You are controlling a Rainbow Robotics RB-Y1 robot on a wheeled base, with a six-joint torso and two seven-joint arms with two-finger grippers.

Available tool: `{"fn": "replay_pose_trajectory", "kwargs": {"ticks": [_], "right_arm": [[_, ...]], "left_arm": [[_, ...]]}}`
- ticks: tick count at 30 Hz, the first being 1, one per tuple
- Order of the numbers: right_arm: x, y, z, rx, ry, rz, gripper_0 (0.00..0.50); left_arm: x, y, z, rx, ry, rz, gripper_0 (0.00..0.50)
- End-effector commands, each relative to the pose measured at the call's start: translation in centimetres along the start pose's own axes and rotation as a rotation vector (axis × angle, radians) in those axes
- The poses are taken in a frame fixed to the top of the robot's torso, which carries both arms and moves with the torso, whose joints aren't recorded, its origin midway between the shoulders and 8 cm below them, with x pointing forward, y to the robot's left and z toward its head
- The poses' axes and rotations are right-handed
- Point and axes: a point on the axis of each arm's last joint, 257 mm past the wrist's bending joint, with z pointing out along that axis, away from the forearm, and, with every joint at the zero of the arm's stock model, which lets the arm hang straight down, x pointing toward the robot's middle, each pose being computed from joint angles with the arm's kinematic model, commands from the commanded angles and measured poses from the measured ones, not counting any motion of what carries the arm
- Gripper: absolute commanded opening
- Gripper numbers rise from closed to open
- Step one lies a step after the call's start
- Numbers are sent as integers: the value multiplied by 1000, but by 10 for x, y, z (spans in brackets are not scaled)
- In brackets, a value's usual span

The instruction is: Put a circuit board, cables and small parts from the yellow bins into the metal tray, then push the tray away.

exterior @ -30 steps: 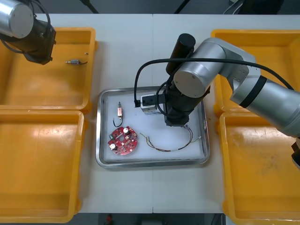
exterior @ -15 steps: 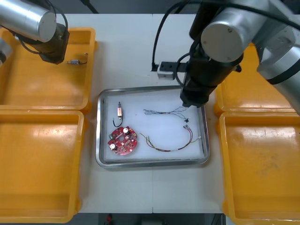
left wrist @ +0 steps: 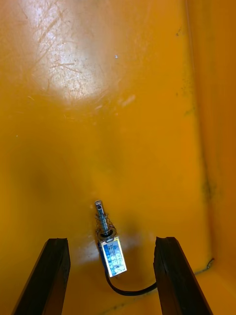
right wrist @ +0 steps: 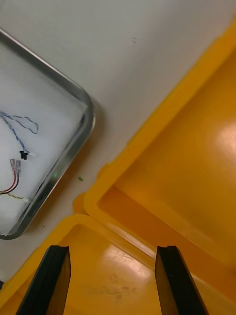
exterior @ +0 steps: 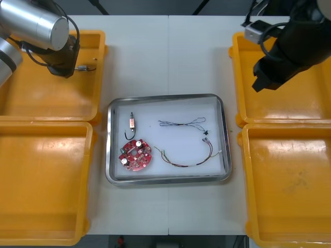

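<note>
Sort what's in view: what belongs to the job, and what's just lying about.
Job: metal tray holding red circuit board, small metal part, blue and white cable, red and yellow cable; second small metal part in far left bin, by the open left gripper; open right gripper over the far right bin.
Lying about: light table; two near bins.

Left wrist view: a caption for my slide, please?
Open left pincer poised over a small metal part in a yellow bin.

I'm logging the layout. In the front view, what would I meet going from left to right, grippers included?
The left gripper → small metal part in the far left yellow bin → round red circuit board → twisted blue and white cable → right gripper.
</note>
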Motion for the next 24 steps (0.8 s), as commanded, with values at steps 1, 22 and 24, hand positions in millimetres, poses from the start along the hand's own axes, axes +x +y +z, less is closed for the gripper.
{"fn": "replay_pose_trajectory", "kwargs": {"ticks": [1,22,24], "right_arm": [[32,-41,-23,49,-8,217,500],[122,-76,-30,87,2,719,500],[133,-76,-26,102,12,720,500]], "left_arm": [[14,-42,-12,87,-2,86,500],[41,-34,5,90,29,142,500],[46,-33,5,88,42,142,500]]}}
